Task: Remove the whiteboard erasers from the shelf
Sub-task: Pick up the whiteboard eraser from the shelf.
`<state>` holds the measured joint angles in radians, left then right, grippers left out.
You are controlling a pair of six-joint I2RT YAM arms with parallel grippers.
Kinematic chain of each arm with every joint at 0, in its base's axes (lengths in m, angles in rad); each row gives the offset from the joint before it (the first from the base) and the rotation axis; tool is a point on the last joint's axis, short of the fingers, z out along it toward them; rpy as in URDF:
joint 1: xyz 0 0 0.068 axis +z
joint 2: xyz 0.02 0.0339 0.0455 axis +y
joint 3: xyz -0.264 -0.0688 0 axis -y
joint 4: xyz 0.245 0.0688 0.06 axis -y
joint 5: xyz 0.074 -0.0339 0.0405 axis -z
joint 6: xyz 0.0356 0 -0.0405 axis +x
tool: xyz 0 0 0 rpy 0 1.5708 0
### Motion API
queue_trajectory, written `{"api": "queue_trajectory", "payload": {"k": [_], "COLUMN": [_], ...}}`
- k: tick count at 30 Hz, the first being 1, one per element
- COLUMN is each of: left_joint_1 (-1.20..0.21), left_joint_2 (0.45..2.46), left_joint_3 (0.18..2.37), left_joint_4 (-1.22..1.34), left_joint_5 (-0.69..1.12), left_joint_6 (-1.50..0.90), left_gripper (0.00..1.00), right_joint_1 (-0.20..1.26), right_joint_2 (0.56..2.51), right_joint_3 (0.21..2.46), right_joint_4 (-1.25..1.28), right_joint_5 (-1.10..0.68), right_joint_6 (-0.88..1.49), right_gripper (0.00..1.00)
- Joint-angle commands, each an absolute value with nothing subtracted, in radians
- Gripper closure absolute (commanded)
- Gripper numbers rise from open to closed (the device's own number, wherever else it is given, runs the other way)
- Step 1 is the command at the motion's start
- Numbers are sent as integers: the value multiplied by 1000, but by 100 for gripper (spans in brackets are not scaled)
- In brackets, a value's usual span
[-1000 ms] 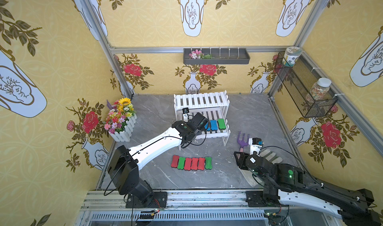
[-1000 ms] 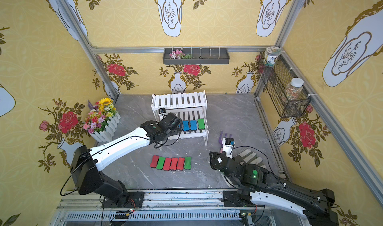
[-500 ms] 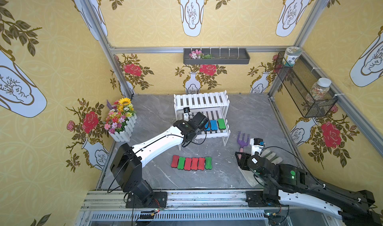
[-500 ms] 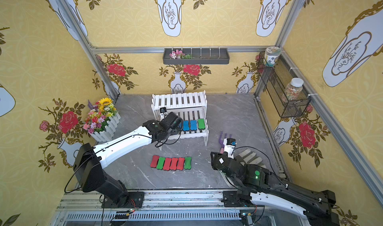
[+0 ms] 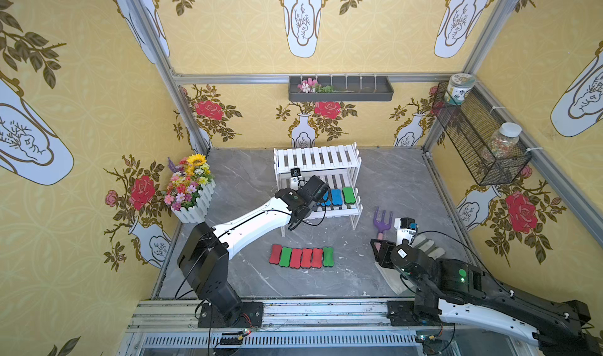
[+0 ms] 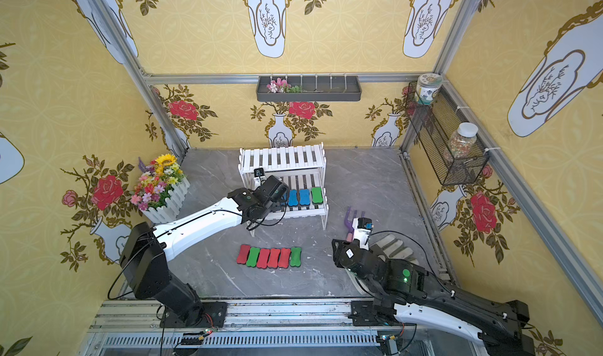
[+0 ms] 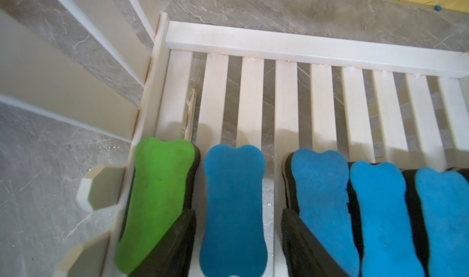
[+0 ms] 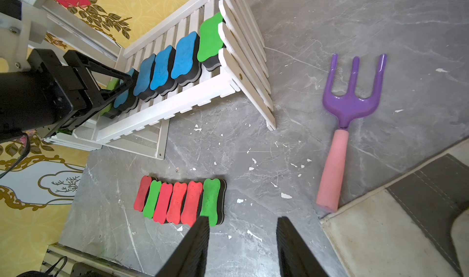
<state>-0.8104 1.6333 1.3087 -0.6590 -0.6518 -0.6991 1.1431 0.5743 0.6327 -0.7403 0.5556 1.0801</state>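
The white shelf [image 5: 316, 157] [image 6: 282, 158] stands at the back of the floor. Several whiteboard erasers sit in a row on its lower tier [image 8: 177, 105]: a green one [image 7: 157, 192], several blue ones [image 8: 162, 67] and another green one [image 5: 348, 195] at the far end. My left gripper [image 5: 321, 195] [image 7: 236, 242] is open, and its jaws straddle one blue eraser [image 7: 233, 202] with a gap on each side. Several red and green erasers [image 5: 301, 256] [image 8: 180, 202] lie in a row on the floor. My right gripper [image 8: 241, 240] [image 5: 377, 251] hangs open above the floor beside that row, with nothing in it.
A purple garden fork [image 5: 382, 222] [image 8: 350, 105] with a pink handle lies right of the shelf. A grey glove [image 5: 427, 246] lies under my right arm. A flower planter [image 5: 191, 191] stands at the left wall. A dark wall tray [image 5: 341, 90] and a wire basket [image 5: 479, 142] hang above.
The left arm's shoulder end has shifted slightly. Both grippers stay where they were, with the same opening.
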Motion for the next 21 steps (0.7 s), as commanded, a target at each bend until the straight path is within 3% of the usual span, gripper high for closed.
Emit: {"api": "queue_trajectory", "payload": {"k": [1,12,21], "left_joint_1": [-805,-802,-802], "left_joint_2": [1649,1687,1690], "left_joint_3": [1315,1319,1311], "left_joint_4": [-662,-677,-693], "left_joint_5": [-672,-669,-676], "left_joint_6": [-689,-684,-689], "left_gripper": [40,42,54], "right_joint_1": [1143,1143,1143], "right_joint_2": [569,558,552], "right_joint_3": [629,626,626], "right_joint_4": [-751,-758,-757], "right_joint_5": [581,578,578], "right_joint_6": [1094,1102,1106], "right_gripper": [52,52,52]}}
